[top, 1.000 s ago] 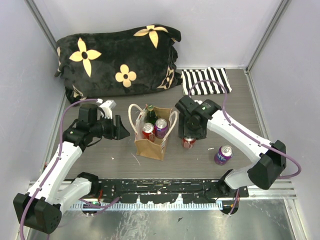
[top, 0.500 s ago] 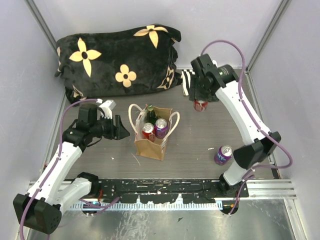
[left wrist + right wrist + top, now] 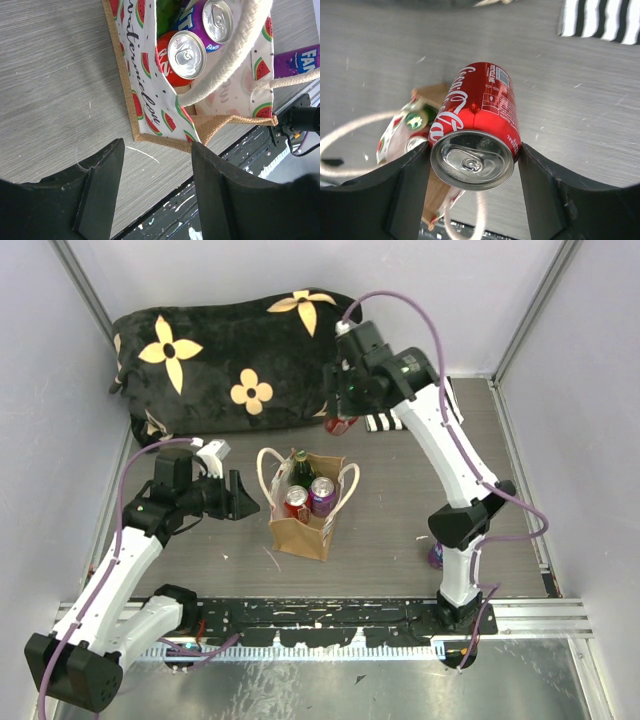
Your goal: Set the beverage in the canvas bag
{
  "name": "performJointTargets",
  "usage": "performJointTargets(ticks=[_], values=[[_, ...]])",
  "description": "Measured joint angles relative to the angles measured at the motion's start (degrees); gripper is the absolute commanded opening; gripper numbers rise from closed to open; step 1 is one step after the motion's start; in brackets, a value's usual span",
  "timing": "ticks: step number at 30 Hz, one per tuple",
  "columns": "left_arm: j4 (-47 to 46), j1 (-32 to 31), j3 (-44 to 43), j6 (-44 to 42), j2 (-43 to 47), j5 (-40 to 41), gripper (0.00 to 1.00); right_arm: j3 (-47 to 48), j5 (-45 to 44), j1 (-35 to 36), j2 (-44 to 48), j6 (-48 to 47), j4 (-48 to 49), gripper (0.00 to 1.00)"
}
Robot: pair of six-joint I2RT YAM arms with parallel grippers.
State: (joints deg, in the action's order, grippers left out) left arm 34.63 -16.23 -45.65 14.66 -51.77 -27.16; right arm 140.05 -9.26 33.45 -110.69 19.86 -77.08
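The canvas bag (image 3: 303,525) stands upright mid-table with cream loop handles; it holds a red can (image 3: 296,502), a purple can (image 3: 322,494) and a green bottle (image 3: 301,469). It also shows in the left wrist view (image 3: 150,95) and the right wrist view (image 3: 427,150). My right gripper (image 3: 341,421) is shut on a red Coca-Cola can (image 3: 476,135), held high in the air behind the bag, near the cushion's front edge. My left gripper (image 3: 240,502) is open and empty, just left of the bag; its fingers (image 3: 100,185) point toward the bag's left side.
A black flowered cushion (image 3: 230,360) lies along the back. A striped cloth (image 3: 412,405) lies at the back right. A purple can (image 3: 436,556) stands at the right, mostly hidden behind my right arm. A black rail (image 3: 330,625) runs along the near edge.
My right arm has lifted the red can off the table, raised it, then swung it left from over the striped cloth toward the cushion. The left arm has not moved.
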Motion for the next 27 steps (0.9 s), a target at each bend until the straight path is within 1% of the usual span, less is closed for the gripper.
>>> performJointTargets(ticks=[7, 13, 21, 27], values=[[0.0, 0.0, 0.0, 0.0, 1.3, 0.0, 0.63, -8.2, -0.7, 13.3, 0.5, 2.6, -1.1, 0.01], [0.0, 0.0, 0.0, 0.0, 1.4, 0.0, 0.63, -18.4, -0.4, 20.6, 4.4, 7.1, -1.5, 0.01], [0.0, -0.2, 0.0, 0.0, 1.1, 0.0, 0.63, -29.2, -0.9, 21.6, 12.9, 11.6, 0.0, 0.01], [0.0, -0.4, 0.0, 0.0, 0.4, -0.1, 0.63, -34.9, -0.7, 21.6, 13.7, 12.2, 3.9, 0.01]])
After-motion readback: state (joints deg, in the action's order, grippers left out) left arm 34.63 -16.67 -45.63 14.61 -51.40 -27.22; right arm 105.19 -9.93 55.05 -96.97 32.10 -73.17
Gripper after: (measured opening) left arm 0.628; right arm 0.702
